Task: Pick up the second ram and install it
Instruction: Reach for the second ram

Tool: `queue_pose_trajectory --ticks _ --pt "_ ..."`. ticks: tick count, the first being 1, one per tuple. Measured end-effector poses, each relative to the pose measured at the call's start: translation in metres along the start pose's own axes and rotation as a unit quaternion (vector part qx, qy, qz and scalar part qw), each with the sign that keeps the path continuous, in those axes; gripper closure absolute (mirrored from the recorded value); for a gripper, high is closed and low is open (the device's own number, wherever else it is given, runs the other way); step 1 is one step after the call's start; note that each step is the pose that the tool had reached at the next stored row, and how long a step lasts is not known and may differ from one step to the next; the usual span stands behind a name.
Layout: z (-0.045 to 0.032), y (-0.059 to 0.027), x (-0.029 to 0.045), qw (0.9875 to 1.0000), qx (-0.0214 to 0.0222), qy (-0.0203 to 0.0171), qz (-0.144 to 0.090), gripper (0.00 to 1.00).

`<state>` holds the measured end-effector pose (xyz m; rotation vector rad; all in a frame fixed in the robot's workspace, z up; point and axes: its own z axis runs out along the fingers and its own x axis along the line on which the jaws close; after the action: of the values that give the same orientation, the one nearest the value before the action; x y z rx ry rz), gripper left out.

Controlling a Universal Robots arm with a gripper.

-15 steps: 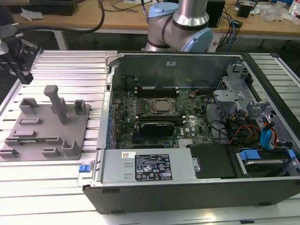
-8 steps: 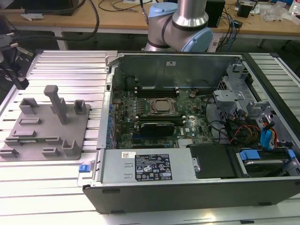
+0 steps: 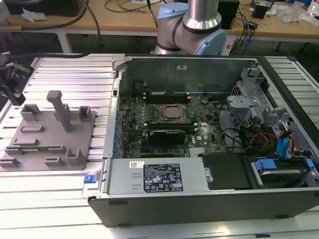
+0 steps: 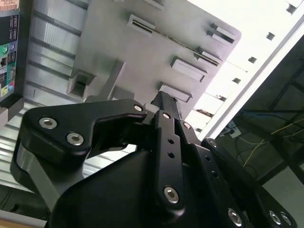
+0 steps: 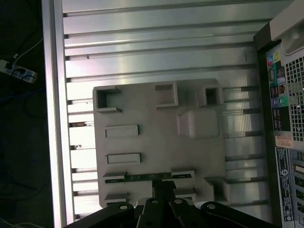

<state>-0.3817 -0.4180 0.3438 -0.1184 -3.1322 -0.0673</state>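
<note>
Grey fixture (image 5: 156, 142) holds the second ram (image 5: 137, 177) on edge; the gripper (image 5: 164, 184), fingers drawn together, hangs over its middle. The computer case (image 5: 264, 95) stickers (image 5: 284, 140) cannot be read.

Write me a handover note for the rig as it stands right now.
Gripper: low over the grey fixture tray, at the slot holding the second ram; shut.
Second ram: on edge in that tray slot, beside the open PC case.
Done: gripper lined up on the stick.
Left: ram not yet lifted, not yet on the motherboard.
</note>
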Motion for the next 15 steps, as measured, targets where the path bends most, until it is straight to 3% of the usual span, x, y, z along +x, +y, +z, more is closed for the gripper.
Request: queue_pose_trajectory --ticks 4,10,15 --pt "0.0033 -0.0088 -0.0003 1.0 0.0001 0.0009 0.0 0.92" --pt "0.0194 -0.0164 0.0018 1.0 0.0002 0.0029 0.0 0.92" --pt "0.0195 -0.0164 0.0019 1.0 0.0002 0.0029 0.0 0.92"
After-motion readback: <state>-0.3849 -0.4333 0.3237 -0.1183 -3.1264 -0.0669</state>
